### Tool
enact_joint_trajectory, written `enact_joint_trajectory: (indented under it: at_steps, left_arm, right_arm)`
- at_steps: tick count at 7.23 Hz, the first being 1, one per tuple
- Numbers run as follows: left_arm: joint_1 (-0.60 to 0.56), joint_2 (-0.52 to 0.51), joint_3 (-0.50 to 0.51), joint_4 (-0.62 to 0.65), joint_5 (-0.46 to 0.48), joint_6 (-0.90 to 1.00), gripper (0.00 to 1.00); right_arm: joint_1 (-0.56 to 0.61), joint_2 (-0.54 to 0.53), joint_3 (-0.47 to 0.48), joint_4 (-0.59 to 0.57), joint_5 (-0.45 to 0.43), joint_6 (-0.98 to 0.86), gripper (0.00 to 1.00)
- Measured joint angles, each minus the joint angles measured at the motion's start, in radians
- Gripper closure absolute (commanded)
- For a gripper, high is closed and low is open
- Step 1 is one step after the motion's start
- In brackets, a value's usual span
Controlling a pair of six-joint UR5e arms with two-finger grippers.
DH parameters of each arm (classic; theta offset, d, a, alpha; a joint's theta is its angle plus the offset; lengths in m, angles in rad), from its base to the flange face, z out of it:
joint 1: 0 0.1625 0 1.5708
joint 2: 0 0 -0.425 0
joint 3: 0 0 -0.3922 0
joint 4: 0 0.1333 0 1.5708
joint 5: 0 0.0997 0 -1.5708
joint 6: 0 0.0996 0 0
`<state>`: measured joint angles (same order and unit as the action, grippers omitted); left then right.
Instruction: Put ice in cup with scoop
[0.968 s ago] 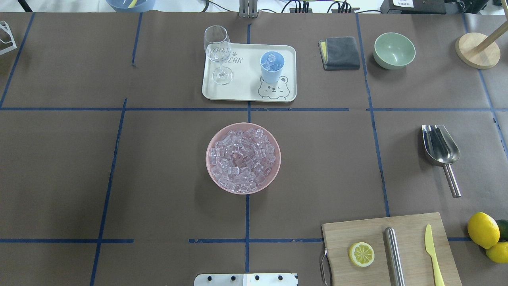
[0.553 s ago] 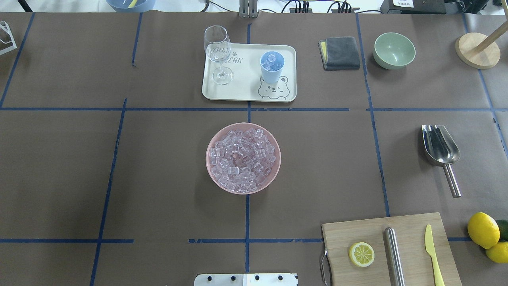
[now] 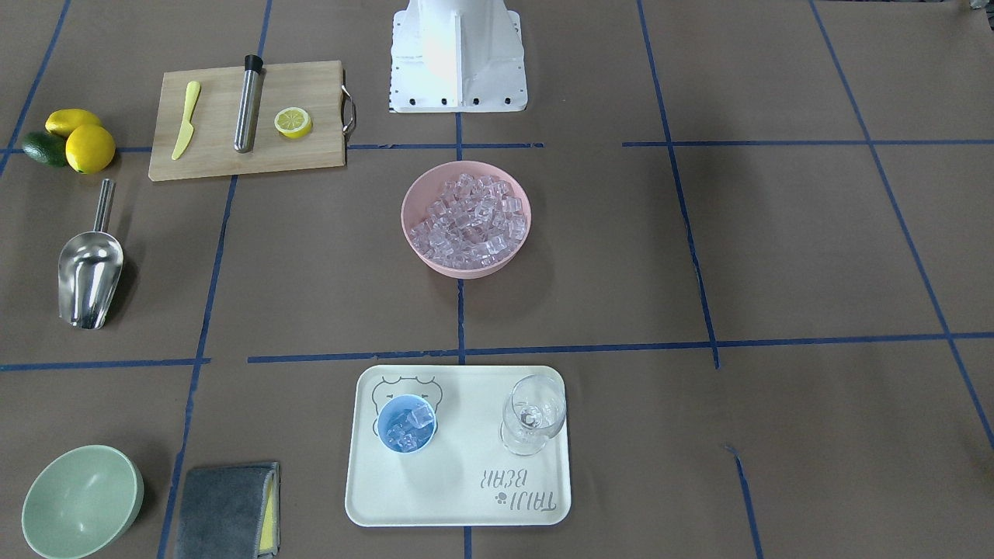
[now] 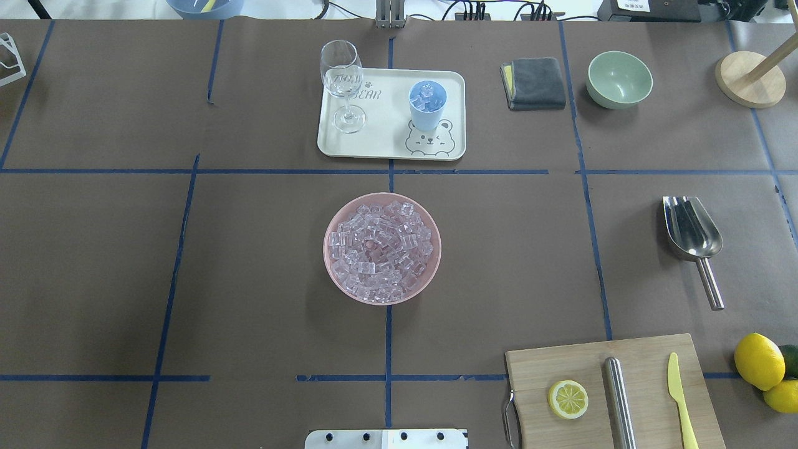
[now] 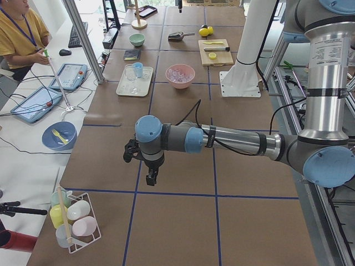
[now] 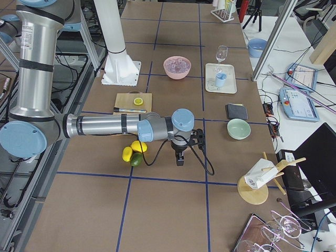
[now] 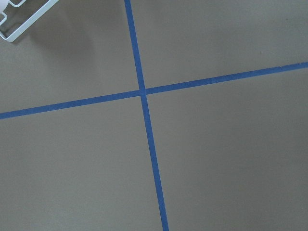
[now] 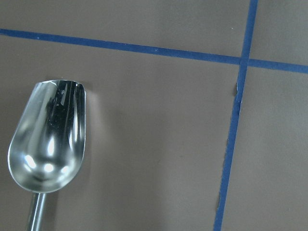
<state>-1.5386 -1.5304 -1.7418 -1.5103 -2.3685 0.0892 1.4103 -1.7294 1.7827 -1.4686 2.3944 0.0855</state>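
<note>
**Scoop lies free; the pour is the risky part**

The scoop (image 4: 692, 229) lies on the surface (image 4: 249, 280) at the robot's right, well apart from the bowl (image 4: 326, 249) of ice (image 4: 381, 249), and no claw touches it. The right claw (image 6: 180, 160) hangs near it, its wrist camera looking down on the trough. The left claw (image 5: 150, 178) hangs over bare surface far to the left. Whether either claw is open or closed I cannot tell: only the side views show them. The cup (image 4: 427, 105) stands on the tray (image 4: 386, 134) with a few cubes inside, the glass (image 4: 341, 81) near it.

The thin handle (image 4: 709, 284) sticks up clear of the surface, but a pinch may catch it poorly and the rod could roll or twist in the grip. The bowl is heaped, so a hard dig could push cubes over its rim. The scoop's mouth looks wider than the cup, so a quick tip would likely scatter cubes on the tray or knock the light cup over. A wide swing could clip the glass.
</note>
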Motion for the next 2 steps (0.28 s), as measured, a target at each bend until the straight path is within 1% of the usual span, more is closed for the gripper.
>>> enact_joint_trajectory:
  at_steps: [2]
  left_arm:
    - [-0.002, -0.005, -0.004, 0.032, 0.001, 0.003, 0.00]
  right_arm:
    - [0.051, 0.001, 0.001, -0.073, 0.000, -0.097, 0.00]
